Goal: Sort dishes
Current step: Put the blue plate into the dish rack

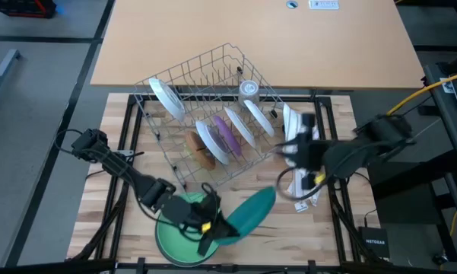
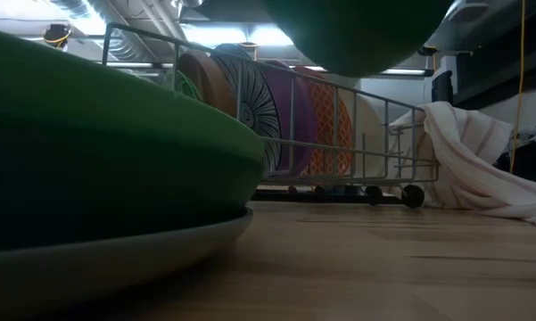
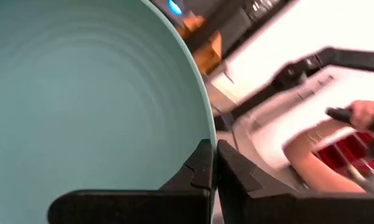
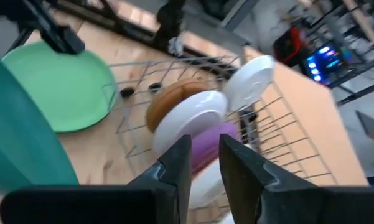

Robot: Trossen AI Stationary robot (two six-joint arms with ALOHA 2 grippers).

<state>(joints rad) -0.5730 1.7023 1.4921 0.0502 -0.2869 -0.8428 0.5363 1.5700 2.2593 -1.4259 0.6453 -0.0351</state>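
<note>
- The teal plate [image 1: 252, 212] hangs tilted at the table's near edge, just right of the green plate [image 1: 179, 236]; the left gripper [image 1: 213, 226] pinches its rim, fingers together on it
- To do this well, level it low over the green plate before letting go, so it doesn't clatter
- The right gripper [image 4: 205, 163] hovers at the rack's [image 1: 205, 76] right side, fingers slightly apart, empty

The left arm reaches in high from the table's left side, its left gripper [image 1: 213, 227] at the near edge with fingers [image 3: 202, 168] pinched together. The right arm stretches in from the right, its right gripper [image 1: 289, 148] held with fingers [image 4: 177, 162] slightly parted.
</note>
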